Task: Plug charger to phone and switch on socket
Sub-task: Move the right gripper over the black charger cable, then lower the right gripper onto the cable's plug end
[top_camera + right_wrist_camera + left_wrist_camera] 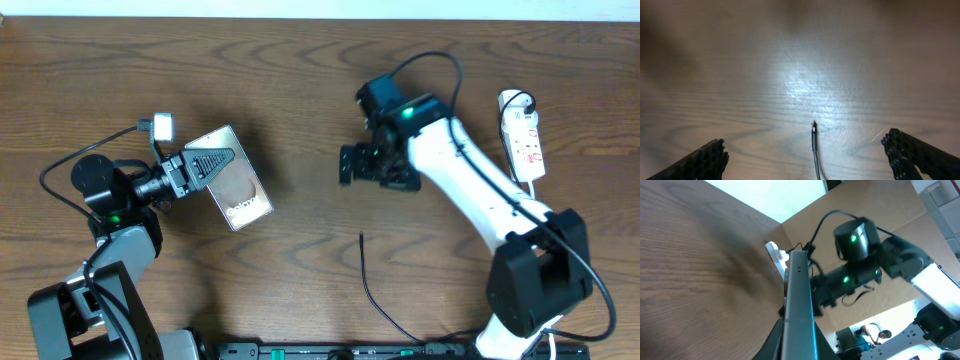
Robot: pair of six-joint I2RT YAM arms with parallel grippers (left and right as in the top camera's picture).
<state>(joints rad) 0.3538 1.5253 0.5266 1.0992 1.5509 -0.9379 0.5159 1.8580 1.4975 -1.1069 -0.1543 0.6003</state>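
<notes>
My left gripper (205,165) is shut on the phone (238,188), a silver slab with white lettering, holding it lifted and tilted at the table's left. In the left wrist view the phone (799,300) shows edge-on between the fingers. The charger cable (368,280) lies on the table at centre front, its plug tip (361,237) pointing away. My right gripper (365,165) is open wide above the table, beyond the tip. In the right wrist view the tip (814,129) lies between the two open fingers. The white socket strip (524,135) lies at the far right.
A black bar with cables (380,351) runs along the front edge. The right arm's white body (480,190) crosses between the socket and the cable. A small white cube-shaped part (160,126) sits on the left arm's wrist.
</notes>
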